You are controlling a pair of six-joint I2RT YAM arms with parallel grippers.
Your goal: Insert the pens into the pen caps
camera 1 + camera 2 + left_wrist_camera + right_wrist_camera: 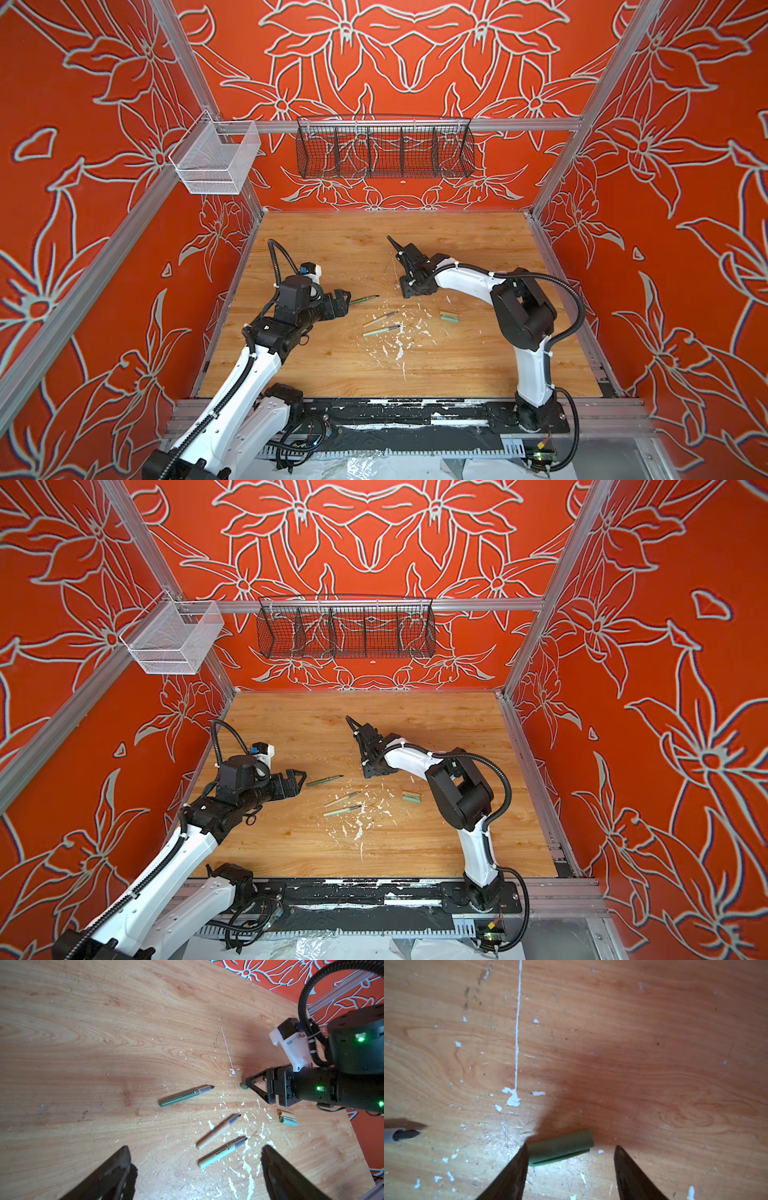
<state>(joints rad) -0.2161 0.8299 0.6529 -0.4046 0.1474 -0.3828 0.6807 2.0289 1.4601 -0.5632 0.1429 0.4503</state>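
Observation:
Three pens lie uncapped on the wooden table: a dark green pen (363, 300) (182, 1096), a beige pen (380, 318) (218, 1132) and a pale mint pen (381, 331) (221, 1153). My left gripper (347, 301) (195, 1147) is open, just left of the dark green pen's butt end. My right gripper (404, 293) (572, 1145) is open and down at the table. The dark green pen cap (560, 1148) (243, 1086) lies between its fingers, against one and apart from the other. The beige cap (449, 313) and the pale green cap (450, 319) lie side by side further right.
White paint flecks (399, 332) are scattered over the middle of the table. A black wire basket (384, 147) hangs on the back rail and a white mesh basket (216, 160) on the left rail, both above the table.

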